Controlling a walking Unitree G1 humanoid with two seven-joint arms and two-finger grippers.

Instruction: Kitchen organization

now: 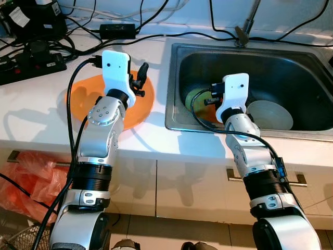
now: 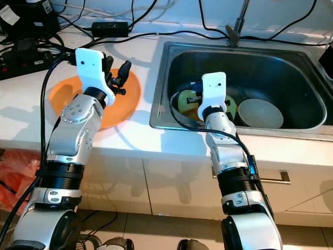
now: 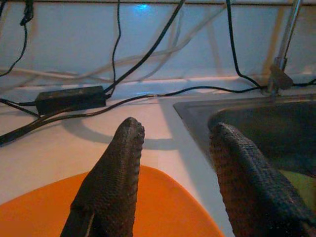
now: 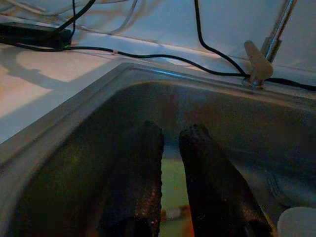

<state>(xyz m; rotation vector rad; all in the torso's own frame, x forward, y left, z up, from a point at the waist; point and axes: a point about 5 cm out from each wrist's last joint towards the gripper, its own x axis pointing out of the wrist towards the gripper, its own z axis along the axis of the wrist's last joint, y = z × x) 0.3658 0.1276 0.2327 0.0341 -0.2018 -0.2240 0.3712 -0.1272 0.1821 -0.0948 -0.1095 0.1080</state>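
An orange plate (image 1: 78, 96) lies flat on the white bench (image 1: 36, 120), just left of the steel sink (image 1: 177, 94). The left gripper (image 3: 175, 163) hovers over the plate's far edge with its fingers (image 3: 116, 173) spread wide and nothing between them; so that plate looks already set out, or about to be picked up, and I cannot tell which.

In the sink a yellow-green plate (image 1: 195, 99) with something orange on it lies on the bottom, and a white bowl (image 1: 270, 114) sits upright beside it, toward the right. The right gripper (image 4: 170, 148) hovers over the sink above the green plate, its fingers (image 4: 140, 173) almost together with a thin gap, holding nothing that I can make out.

My reading is that the job is partly done at most: one dish is on the bench, two remain in the sink. Cables and a black power brick (image 1: 118, 29) clutter the back of the bench.
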